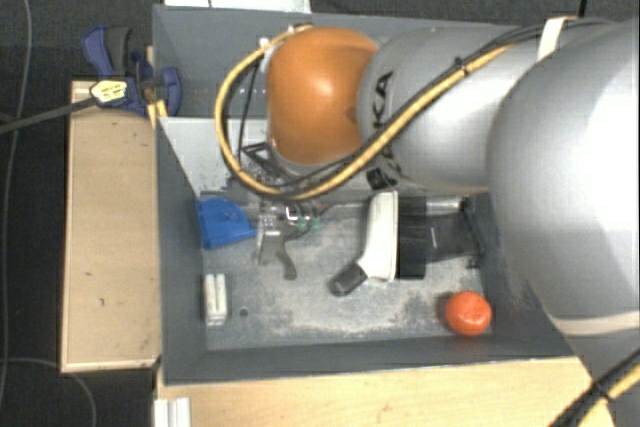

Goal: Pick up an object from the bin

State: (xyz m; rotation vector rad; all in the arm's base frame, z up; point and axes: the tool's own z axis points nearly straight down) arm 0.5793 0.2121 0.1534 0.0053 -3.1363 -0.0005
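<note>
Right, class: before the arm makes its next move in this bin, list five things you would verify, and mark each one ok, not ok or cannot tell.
1. Gripper is inside the bin, left of centre: ok.
2. A candidate lies close by: the blue object sits just to the gripper's left: ok.
3. Gripper open or shut: cannot tell.
4. Gripper stands apart from the white-and-black tool on its right: ok.
5. Orange ball and small white block lie away from the gripper, near the front wall: ok.
</note>
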